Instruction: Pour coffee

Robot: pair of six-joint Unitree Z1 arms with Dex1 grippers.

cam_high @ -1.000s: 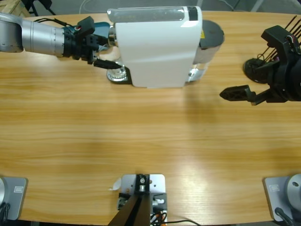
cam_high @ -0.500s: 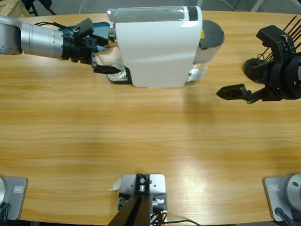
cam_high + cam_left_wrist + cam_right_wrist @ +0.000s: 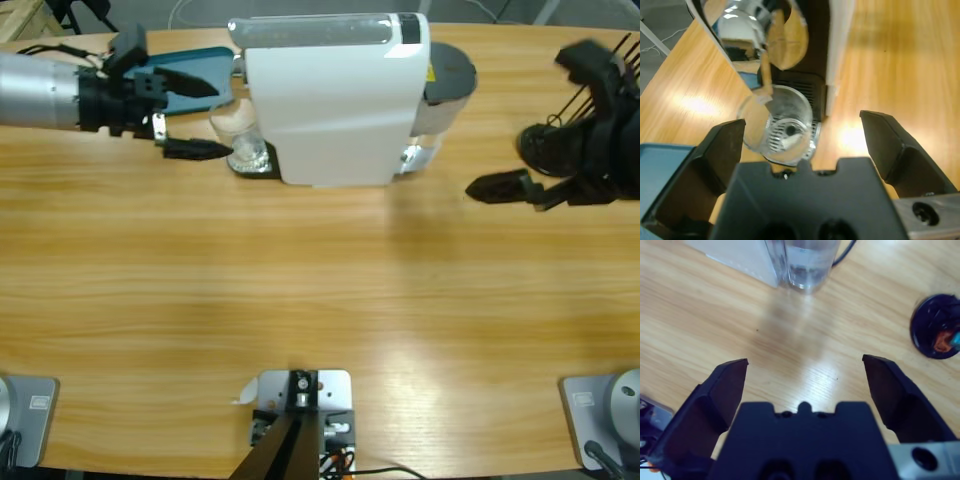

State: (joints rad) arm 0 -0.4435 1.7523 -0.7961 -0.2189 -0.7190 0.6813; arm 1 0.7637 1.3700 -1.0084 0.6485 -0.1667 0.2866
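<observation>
Left gripper [image 3: 196, 116]: arm level along the bench [image 3: 320, 300] from the left edge, jaws wide apart, holding nothing, just short of the glass [image 3: 779, 126] under the coffee machine [image 3: 335, 100] spout. Right gripper [image 3: 802, 380]: at the right edge, jaws spread wide, empty, above bare wood. Coffee: none I can make out in the glass.

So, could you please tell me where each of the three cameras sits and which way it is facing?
High view: fixed above the table, looking down; both arms show.
Left wrist view: on the left arm, looking along its open fingers at the glass under the coffee machine.
Right wrist view: on the right arm, looking down past its open fingers at bare wood, the machine's water tank ahead.
Shared: high and left wrist views both show the glass.
</observation>
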